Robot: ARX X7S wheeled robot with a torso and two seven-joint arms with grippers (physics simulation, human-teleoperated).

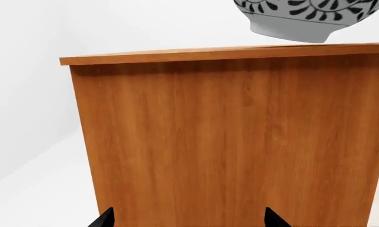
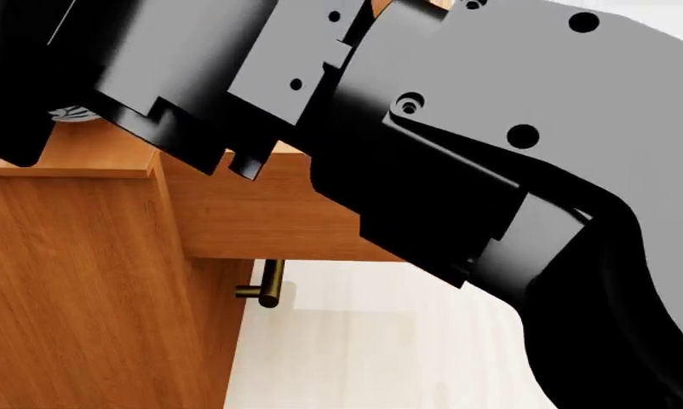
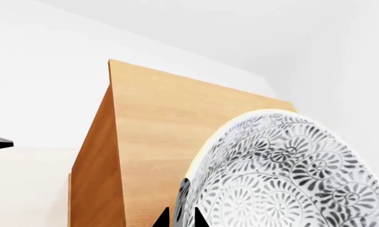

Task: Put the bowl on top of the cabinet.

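Observation:
The bowl (image 3: 284,175), white with a dense dark floral pattern and a pale rim, is only slightly tilted, foot down, over the flat top of the orange-brown cabinet (image 3: 158,127). My right gripper (image 3: 180,218) is shut on the bowl's rim, one fingertip on each side of the wall. From the left wrist view the bowl (image 1: 309,19) hangs slightly tilted just over the cabinet (image 1: 227,142) top; whether its foot touches the wood I cannot tell. My left gripper (image 1: 189,220) is open and faces the cabinet's side panel, holding nothing.
My black right arm (image 2: 456,153) fills most of the head view, crossing in front of the cabinet (image 2: 80,281). A brass bar handle (image 2: 270,285) sticks out from the cabinet front. Pale floor and white walls surround it.

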